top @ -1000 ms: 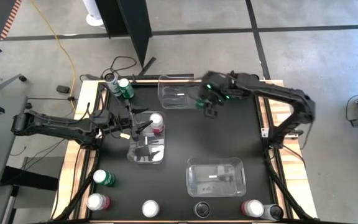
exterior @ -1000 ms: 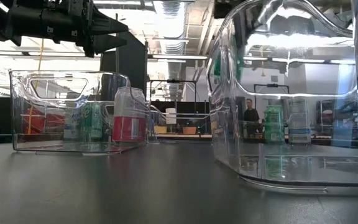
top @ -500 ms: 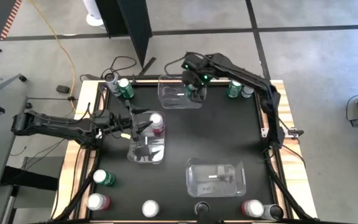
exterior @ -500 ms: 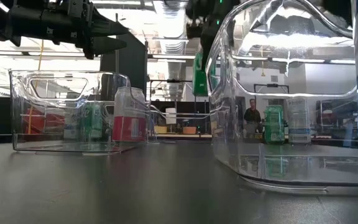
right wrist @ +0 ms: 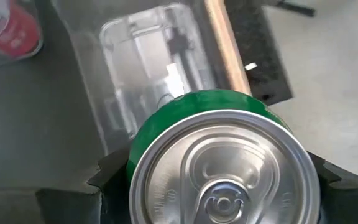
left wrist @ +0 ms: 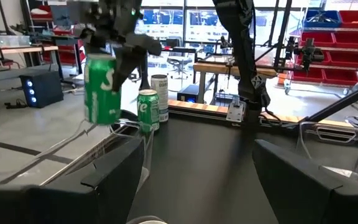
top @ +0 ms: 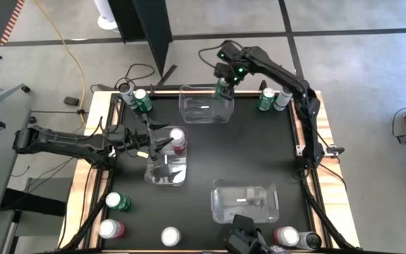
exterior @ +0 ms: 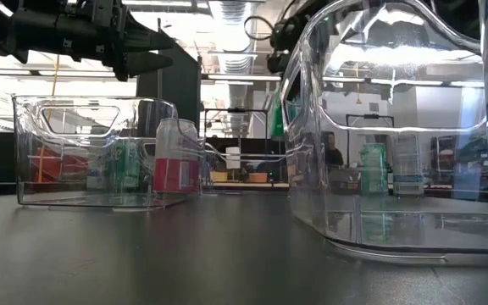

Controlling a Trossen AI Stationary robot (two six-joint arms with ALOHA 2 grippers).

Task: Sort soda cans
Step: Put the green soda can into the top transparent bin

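My right gripper (top: 224, 86) is shut on a green soda can (left wrist: 101, 90) and hangs over the far right corner of the far clear bin (top: 204, 106). In the right wrist view the can's silver top (right wrist: 222, 165) fills the space between the fingers. My left gripper (top: 157, 144) stands open and level above the middle-left bin (top: 166, 169), with nothing between its fingers. A red soda can (top: 177, 139) stands in that bin's far right corner. More cans stand at the far left (top: 142, 99), at the far right (top: 266, 99) and along the near edge (top: 117, 201). My right gripper pinches the green can by its side wall (right wrist: 137, 149), close under the rim, one finger (right wrist: 114, 174) on each side. The fingers come from above, slanting down. The can hangs almost upright below them, lifted clear of the bin and table.
A third clear bin (top: 244, 200) lies near the front, right of centre. Cans line the near edge: red (top: 110, 228), a silver top (top: 170, 236), red (top: 285, 235) and dark (top: 309, 240). A dark shape (top: 249, 240) shows at the near edge. The table's middle (top: 245, 148) is bare.
My right gripper has carried the green can toward the table's far edge and a little to the left, from just right of the far bin to its far right corner. The can has stayed clear of the table. My left arm has kept still.
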